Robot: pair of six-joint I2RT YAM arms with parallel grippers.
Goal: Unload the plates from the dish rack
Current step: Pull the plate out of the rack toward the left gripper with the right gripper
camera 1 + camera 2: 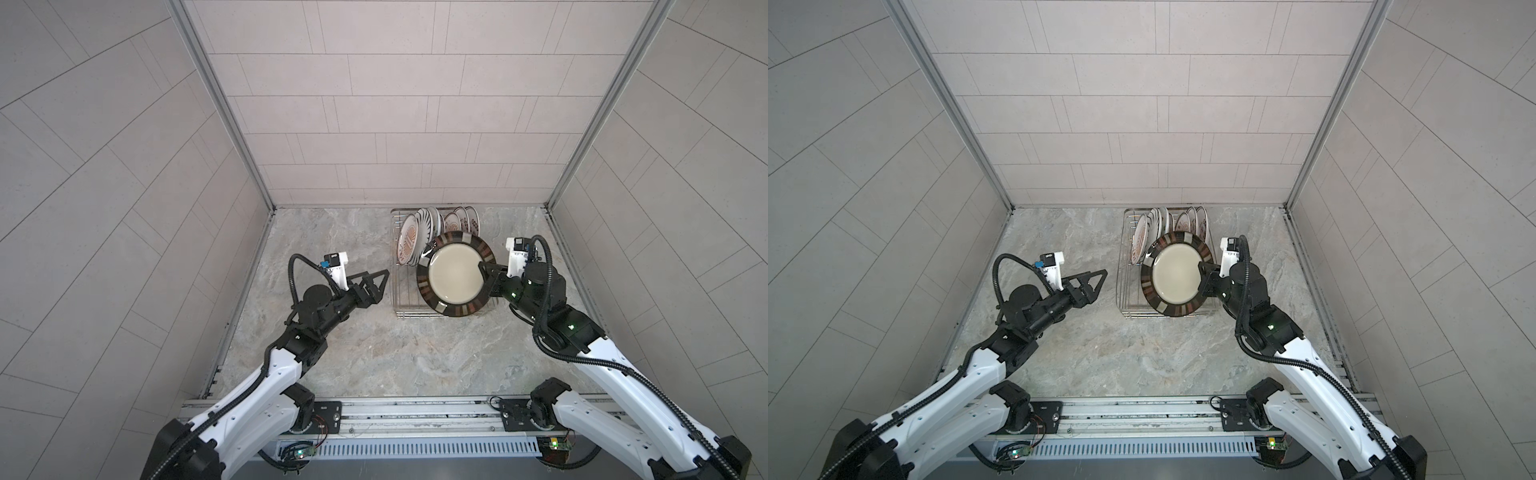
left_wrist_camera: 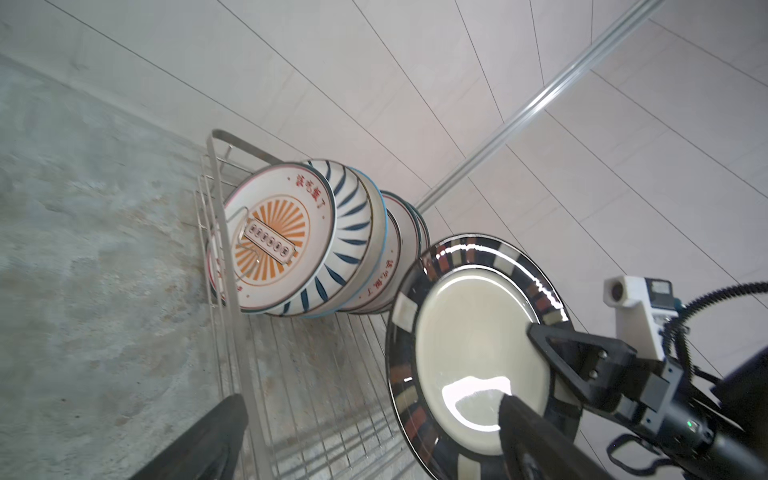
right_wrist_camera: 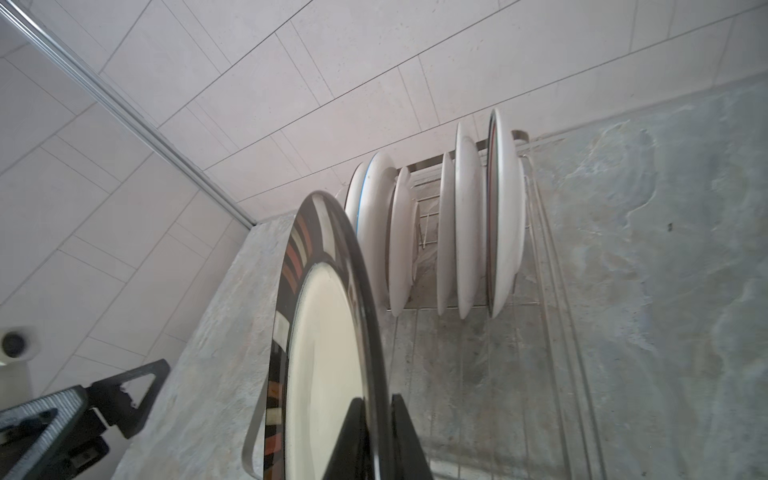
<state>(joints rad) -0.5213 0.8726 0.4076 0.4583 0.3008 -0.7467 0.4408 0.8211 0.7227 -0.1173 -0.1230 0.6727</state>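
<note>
One brown-rimmed plate (image 1: 455, 278) hangs tilted over the near end of the single wire rack (image 1: 400, 305), pinched at its rim by the right gripper (image 1: 484, 268). At least six more plates (image 1: 409, 245) stand on edge at the rack's far end, near the back edge of the grey marbled surface (image 1: 374, 357). The left gripper (image 1: 380, 277) gapes wide just beside the rack's left side, holding nothing. Pale tiled walls (image 1: 395, 104) close in three sides.

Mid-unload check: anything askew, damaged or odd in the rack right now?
Nothing broken or spilled. Only oddity: the orange-sunburst plate leans tilted against the blue-stroked plate at the dish rack's left end, while the right-hand plates stand straighter.
</note>
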